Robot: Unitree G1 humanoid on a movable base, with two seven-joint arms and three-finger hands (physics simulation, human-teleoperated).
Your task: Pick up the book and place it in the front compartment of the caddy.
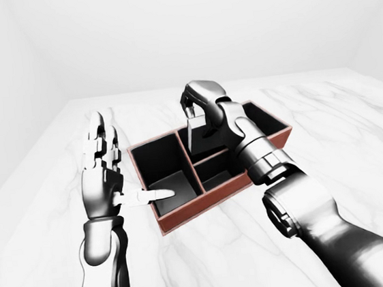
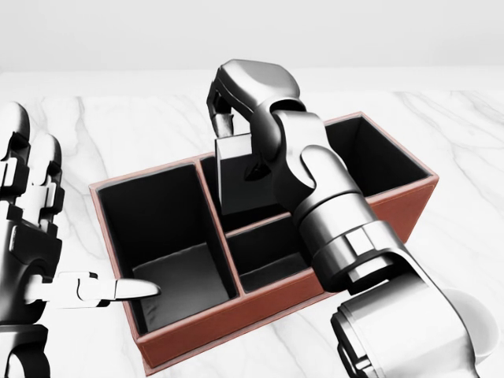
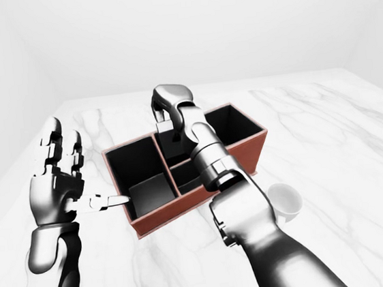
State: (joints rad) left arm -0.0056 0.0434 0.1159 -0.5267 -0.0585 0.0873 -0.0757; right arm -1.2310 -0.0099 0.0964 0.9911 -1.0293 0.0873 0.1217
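Right hand (image 2: 236,110): fingers clenched on the top edge of the book (image 2: 236,175), which hangs upright, slightly tilted, with its lower part inside the caddy (image 2: 260,303). In the head view the book occupies the upper middle compartment, just right of the divider that bounds the large left compartment. The right forearm crosses the caddy's middle and hides part of the small lower middle compartment.

Left hand (image 1: 102,173): released, fingers spread and pointing up, thumb (image 2: 130,290) extended sideways. The thumb tip reaches over the left wall of the caddy into the large left compartment; whether it touches the wall cannot be told.

Caddy: reddish-brown outside, dark inside, resting on the white marble table (image 3: 328,143), set at an angle to the view.

White cup (image 3: 285,201): on the table just right of the right forearm in the right-eye view, apart from the caddy.
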